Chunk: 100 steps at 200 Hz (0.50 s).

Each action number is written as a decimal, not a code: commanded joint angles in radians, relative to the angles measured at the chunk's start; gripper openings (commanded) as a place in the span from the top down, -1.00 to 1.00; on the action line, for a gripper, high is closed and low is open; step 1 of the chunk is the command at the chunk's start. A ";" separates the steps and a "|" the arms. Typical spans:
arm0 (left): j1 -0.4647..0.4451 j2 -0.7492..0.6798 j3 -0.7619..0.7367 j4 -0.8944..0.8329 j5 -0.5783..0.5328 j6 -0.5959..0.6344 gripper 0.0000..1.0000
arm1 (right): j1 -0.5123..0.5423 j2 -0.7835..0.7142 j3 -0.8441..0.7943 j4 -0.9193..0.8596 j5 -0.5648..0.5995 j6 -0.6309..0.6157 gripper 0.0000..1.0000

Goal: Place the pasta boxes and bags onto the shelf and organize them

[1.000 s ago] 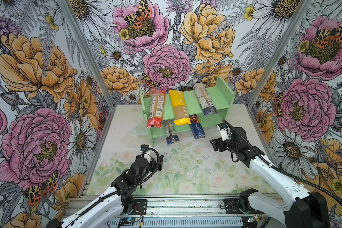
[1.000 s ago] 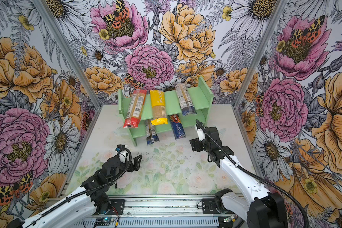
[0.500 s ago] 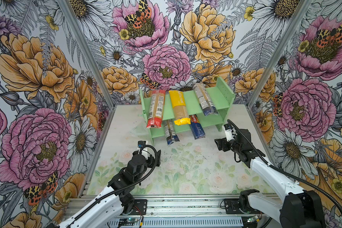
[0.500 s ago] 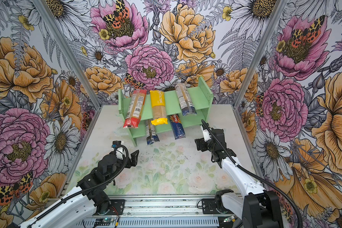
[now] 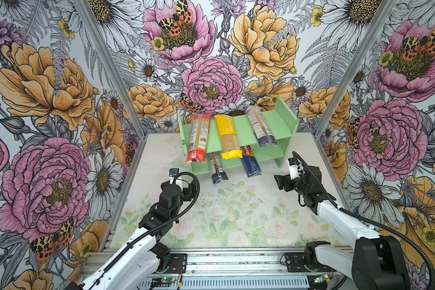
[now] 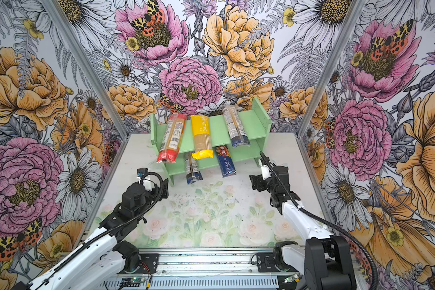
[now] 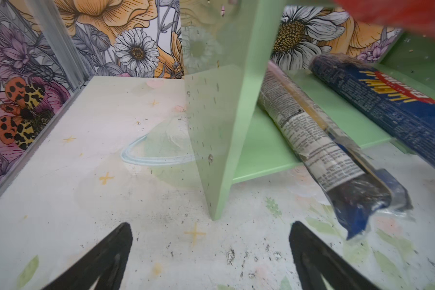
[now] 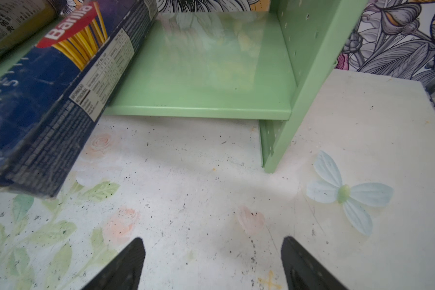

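The mint-green shelf [image 5: 284, 125] stands at the back of the table. Its top tier carries a red-ended clear bag [image 5: 199, 138], a yellow bag [image 5: 227, 135] and a blue-ended clear bag [image 5: 261, 128]. On the lower tier lie another blue-ended bag [image 5: 217, 167] [image 7: 324, 150] and the dark blue Barilla box [image 5: 250, 162] [image 8: 48, 100], both sticking out in front. My left gripper [image 5: 187, 187] [image 7: 210, 251] is open and empty before the shelf's left side panel [image 7: 211, 125]. My right gripper [image 5: 280, 182] [image 8: 212, 261] is open and empty near the right leg [image 8: 274, 140].
Floral walls with metal corner posts [image 5: 337, 82] close in three sides. The table [image 5: 224, 213] has a pale flower print and dark specks. A metal rail [image 5: 224, 261] runs along the front edge.
My left gripper has moved away from the front edge toward the shelf's left leg. My right gripper has drifted slightly to the right and down. The packs have not moved.
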 commanded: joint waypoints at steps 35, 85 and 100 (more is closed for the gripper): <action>0.208 0.097 -0.007 0.177 0.060 0.084 -0.98 | -0.020 0.026 -0.018 0.103 -0.027 -0.010 -0.75; 0.314 0.124 -0.067 0.325 0.138 0.108 -0.97 | -0.033 0.022 -0.024 0.129 -0.028 -0.008 -0.75; 0.338 0.139 -0.085 0.374 0.155 0.111 -0.98 | -0.037 0.023 -0.034 0.147 -0.019 -0.007 -0.75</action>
